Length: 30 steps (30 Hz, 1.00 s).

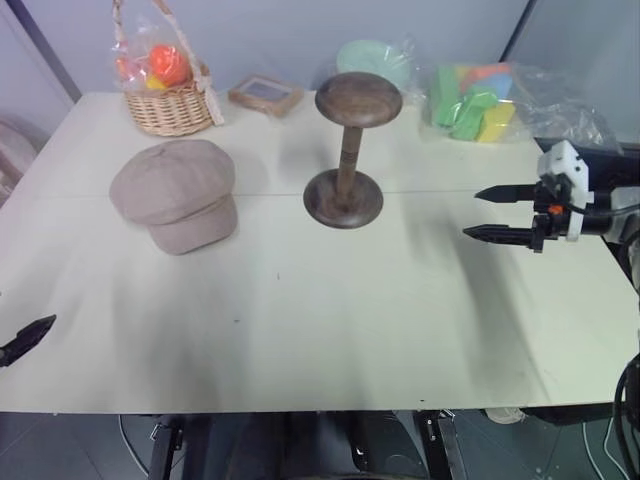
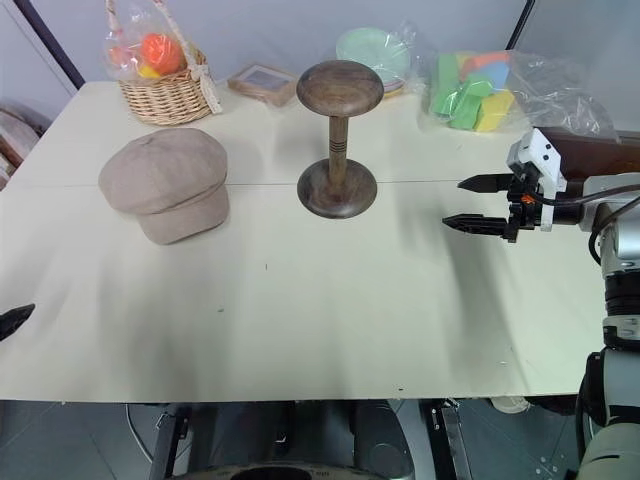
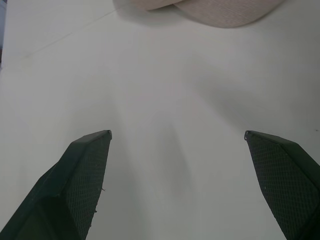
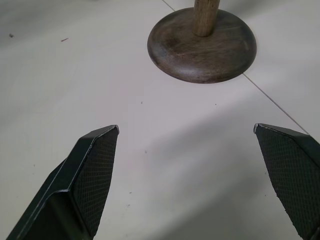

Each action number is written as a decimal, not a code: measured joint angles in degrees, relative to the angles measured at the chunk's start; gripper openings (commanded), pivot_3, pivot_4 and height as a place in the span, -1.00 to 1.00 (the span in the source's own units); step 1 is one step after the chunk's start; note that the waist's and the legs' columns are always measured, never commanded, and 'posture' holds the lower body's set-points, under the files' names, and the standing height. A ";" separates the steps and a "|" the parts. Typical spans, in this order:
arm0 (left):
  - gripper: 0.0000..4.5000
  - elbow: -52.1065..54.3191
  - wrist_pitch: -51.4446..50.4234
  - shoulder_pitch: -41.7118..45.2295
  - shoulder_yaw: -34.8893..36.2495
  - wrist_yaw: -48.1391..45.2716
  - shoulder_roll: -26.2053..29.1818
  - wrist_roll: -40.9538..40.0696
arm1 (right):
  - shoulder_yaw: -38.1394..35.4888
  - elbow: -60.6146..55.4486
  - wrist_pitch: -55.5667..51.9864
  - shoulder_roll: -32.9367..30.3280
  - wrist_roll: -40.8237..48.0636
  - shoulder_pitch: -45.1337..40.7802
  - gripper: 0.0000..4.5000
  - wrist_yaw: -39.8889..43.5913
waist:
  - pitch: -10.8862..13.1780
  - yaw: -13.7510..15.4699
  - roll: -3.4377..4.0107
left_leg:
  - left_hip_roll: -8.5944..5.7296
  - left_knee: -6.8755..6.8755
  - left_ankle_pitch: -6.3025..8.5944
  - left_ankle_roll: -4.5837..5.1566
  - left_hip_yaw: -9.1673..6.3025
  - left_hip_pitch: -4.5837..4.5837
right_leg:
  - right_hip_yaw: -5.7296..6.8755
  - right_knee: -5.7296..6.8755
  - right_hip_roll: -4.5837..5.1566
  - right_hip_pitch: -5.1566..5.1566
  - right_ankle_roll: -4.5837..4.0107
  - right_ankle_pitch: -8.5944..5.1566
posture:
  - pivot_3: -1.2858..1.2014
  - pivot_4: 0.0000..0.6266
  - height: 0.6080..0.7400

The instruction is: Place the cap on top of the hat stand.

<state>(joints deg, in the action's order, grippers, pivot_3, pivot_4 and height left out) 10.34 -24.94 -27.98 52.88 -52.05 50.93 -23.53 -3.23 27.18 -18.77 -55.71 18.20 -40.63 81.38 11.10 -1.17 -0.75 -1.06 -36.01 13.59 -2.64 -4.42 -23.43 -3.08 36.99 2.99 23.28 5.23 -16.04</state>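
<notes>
Left eye view: puffy beige-tan cap (image 1: 175,192) (panelled crown, short brim)

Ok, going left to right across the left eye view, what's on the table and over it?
Left gripper → cap → hat stand → bag of foam blocks → right gripper, jaws open.

Pale cream rectangular table (image 1: 330,330) bearing six things.

Left of centre, soft beige fabric cap (image 1: 176,193) lying crown up; just right of it, dark brown turned-wood hat stand (image 1: 347,150) upright on its round base. Along the far edge, left to right: wicker basket (image 1: 170,100) with wrapped orange items, small framed picture (image 1: 265,95), bagged mint-green plates (image 1: 375,62), bagged coloured foam blocks (image 1: 478,100).
</notes>
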 measured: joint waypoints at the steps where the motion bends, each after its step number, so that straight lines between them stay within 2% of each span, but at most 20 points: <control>1: 1.00 0.01 0.01 0.12 0.00 -0.14 0.00 0.05 | 0.00 0.20 0.26 0.01 -0.02 0.00 0.97 -0.02 | 0.00 0.02 0.00 | 0.00 0.00 0.00 0.00 0.00 0.00 | 0.00 0.00 0.00 0.00 0.00 0.00 | 0.03 -0.52 1.00; 9: 1.00 -0.04 0.28 4.64 -0.47 1.69 0.15 0.99 | -0.07 0.91 2.87 0.17 -0.45 0.00 0.97 -1.31 | 0.00 0.04 0.00 | -0.01 -0.02 0.00 0.00 0.00 0.01 | 0.00 0.03 -0.03 -0.02 0.03 0.01 | 0.03 -0.52 1.00; 12: 1.00 1.91 0.62 7.63 -3.05 2.84 0.21 1.60 | -0.32 0.98 2.92 0.40 -0.57 -0.07 0.97 -2.63 | 0.00 0.12 0.00 | -0.02 -0.04 0.00 0.00 0.00 0.01 | 0.00 0.05 -0.03 -0.03 0.05 0.03 | 0.03 -0.52 1.00; 14: 1.00 5.52 1.98 10.34 -8.14 4.37 0.99 3.78 | -0.64 -1.81 1.82 0.24 -0.08 0.39 0.97 -2.86 | 0.00 0.33 0.01 | -0.04 -0.06 -0.01 -0.01 -0.01 0.00 | 0.00 0.07 -0.03 -0.04 0.17 0.09 | 0.03 -0.52 1.00; 17: 1.00 11.42 6.95 15.30 -20.10 7.81 3.90 11.77 | -2.43 -13.33 -1.13 -0.76 2.16 3.75 0.97 -3.64 | -0.01 0.55 0.03 | -0.06 -0.04 -0.01 -0.01 -0.03 0.01 | 0.00 0.11 -0.07 -0.04 0.24 0.13 | 0.03 -0.52 1.00; 19: 1.00 13.04 8.31 19.83 -27.67 10.21 3.87 15.96 | -3.74 -20.62 -4.06 -1.49 4.14 6.58 0.97 -4.47 | -0.01 0.46 0.04 | -0.06 -0.03 -0.01 -0.01 -0.04 0.01 | 0.01 0.13 -0.10 -0.05 0.26 0.14 | 0.03 -0.52 1.00; 24: 1.00 12.19 9.53 30.30 -46.00 16.60 -0.50 27.59 | -7.91 -36.57 -13.09 -2.35 10.79 11.23 0.97 -8.04 | -0.01 0.19 0.05 | -0.02 -0.08 -0.01 0.00 -0.05 0.01 | 0.01 0.21 -0.24 -0.04 0.33 0.18 | 0.03 -0.52 1.00; 25: 1.00 10.49 9.85 32.67 -49.81 19.50 -2.00 32.08 | -9.32 -39.92 -15.39 -2.92 12.59 12.39 0.97 -9.18 | -0.01 0.33 0.05 | -0.04 -0.08 -0.01 0.00 -0.04 0.01 | 0.02 0.23 -0.24 -0.04 0.34 0.18 | 0.03 -0.52 1.00; 28: 1.00 4.81 10.34 36.07 -57.33 25.39 -4.21 42.75 | -12.89 -47.10 -20.11 -4.13 16.64 15.04 0.97 -11.52 | -0.02 0.37 0.04 | -0.05 -0.10 -0.01 0.01 0.02 0.01 | 0.05 0.25 -0.28 -0.05 0.35 0.19 | 0.03 -0.52 1.00; 30: 1.00 1.42 10.26 37.88 -60.03 27.83 -6.27 46.59 | -14.48 -49.82 -21.76 -4.40 18.27 16.00 0.97 -12.81 | -0.01 0.43 0.02 | -0.04 -0.15 -0.01 0.01 0.02 0.00 | 0.07 0.26 -0.27 -0.06 0.36 0.19 | 0.03 -0.52 1.00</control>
<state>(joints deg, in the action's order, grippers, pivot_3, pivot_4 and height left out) 11.77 -14.68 9.90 -7.14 -24.22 44.66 23.07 -17.71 -22.64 -40.53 -60.11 36.47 -24.63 68.57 11.09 -0.74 -0.72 -1.10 -36.16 13.58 -2.63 -4.40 -23.43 -3.01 37.24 2.72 23.22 5.59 -15.84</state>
